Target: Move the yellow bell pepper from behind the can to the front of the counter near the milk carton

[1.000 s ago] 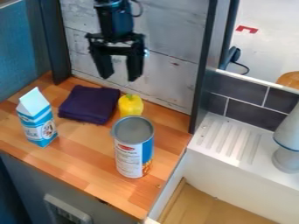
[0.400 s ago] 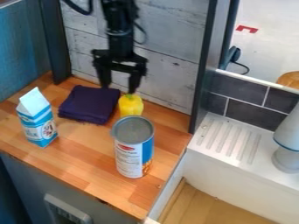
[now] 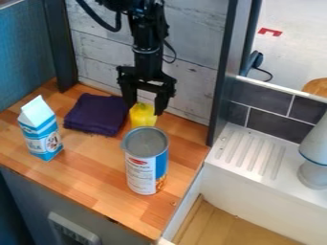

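"Wooden counter (image 3: 89, 172) below your arm; what else is big?"

"You have a wall of pale planks (image 3: 190, 81) behind it and a white sink (image 3: 246, 191) with a ribbed ledge at its right side in the view."

"And your gripper (image 3: 146, 110)?"

"You have it low near the counter's back, pointing down, its jaws apart."

"What stands around it for you?"

"You see a folded dark purple cloth (image 3: 97, 114), then a tall can (image 3: 142, 167), upright towards the front, and a blue-and-white milk carton (image 3: 41, 131), upright at the left."

"Smallest?"

"Your yellow bell pepper (image 3: 142, 117), between cloth and can, its top between the jaws; you cannot tell whether they touch it."
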Robot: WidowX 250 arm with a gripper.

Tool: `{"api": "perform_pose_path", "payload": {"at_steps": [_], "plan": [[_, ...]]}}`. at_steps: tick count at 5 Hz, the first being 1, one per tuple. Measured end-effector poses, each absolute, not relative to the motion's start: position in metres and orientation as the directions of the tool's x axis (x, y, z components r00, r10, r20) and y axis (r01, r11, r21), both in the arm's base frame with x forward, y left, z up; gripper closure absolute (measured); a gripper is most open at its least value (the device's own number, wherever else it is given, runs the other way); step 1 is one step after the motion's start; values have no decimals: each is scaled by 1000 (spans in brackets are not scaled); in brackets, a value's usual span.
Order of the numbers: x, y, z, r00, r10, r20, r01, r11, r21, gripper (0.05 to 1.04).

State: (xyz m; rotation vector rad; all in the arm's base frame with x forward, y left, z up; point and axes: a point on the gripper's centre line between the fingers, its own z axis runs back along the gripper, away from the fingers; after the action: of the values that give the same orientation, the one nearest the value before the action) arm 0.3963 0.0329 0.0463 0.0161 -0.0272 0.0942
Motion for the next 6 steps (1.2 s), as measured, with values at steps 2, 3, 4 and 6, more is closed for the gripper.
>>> {"api": "perform_pose_path", "payload": {"at_steps": [2,3,4,6], "plan": [[400,36,42,995,102,21,-103,994,33,170],[402,37,41,994,107,37,-109,993,36,408],[403,36,41,995,91,39,-92,995,27,666],[393,63,43,987,163,5,-163,986,-24,954]]}}
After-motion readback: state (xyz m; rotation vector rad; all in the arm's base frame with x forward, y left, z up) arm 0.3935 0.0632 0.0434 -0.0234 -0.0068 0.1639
